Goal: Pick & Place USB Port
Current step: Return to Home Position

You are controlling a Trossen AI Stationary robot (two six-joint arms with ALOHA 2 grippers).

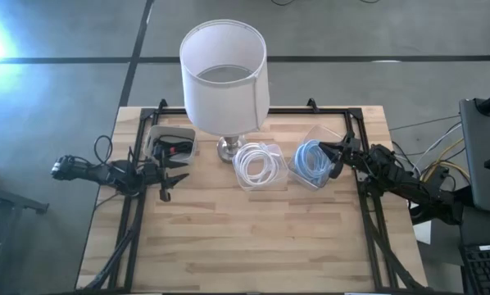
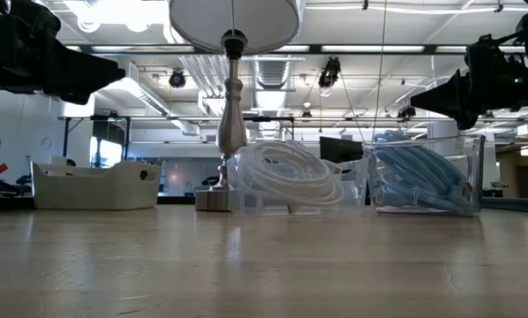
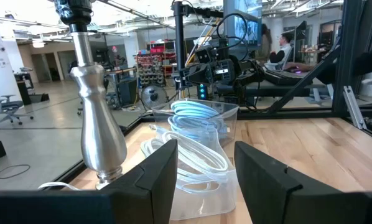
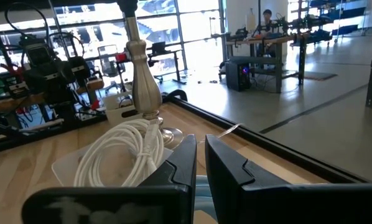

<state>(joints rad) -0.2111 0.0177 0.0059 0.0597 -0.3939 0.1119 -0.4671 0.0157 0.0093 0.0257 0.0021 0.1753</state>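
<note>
On the table's (image 1: 253, 238) back right, blue cables (image 1: 313, 160) fill the bin (image 1: 325, 134). We should lift the right gripper (image 1: 337, 156), nearly closed and empty, clear of its rim before retracting; the left gripper (image 1: 175, 176) waits open.

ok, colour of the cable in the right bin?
Light blue cable, best in the high view.

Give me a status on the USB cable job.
Done: the light blue cables lie coiled in the right transparent bin. In hand: nothing; the right gripper hangs shut above that bin's edge, the left gripper open near the white tray. Left: likely only drawing both arms back home.
</note>
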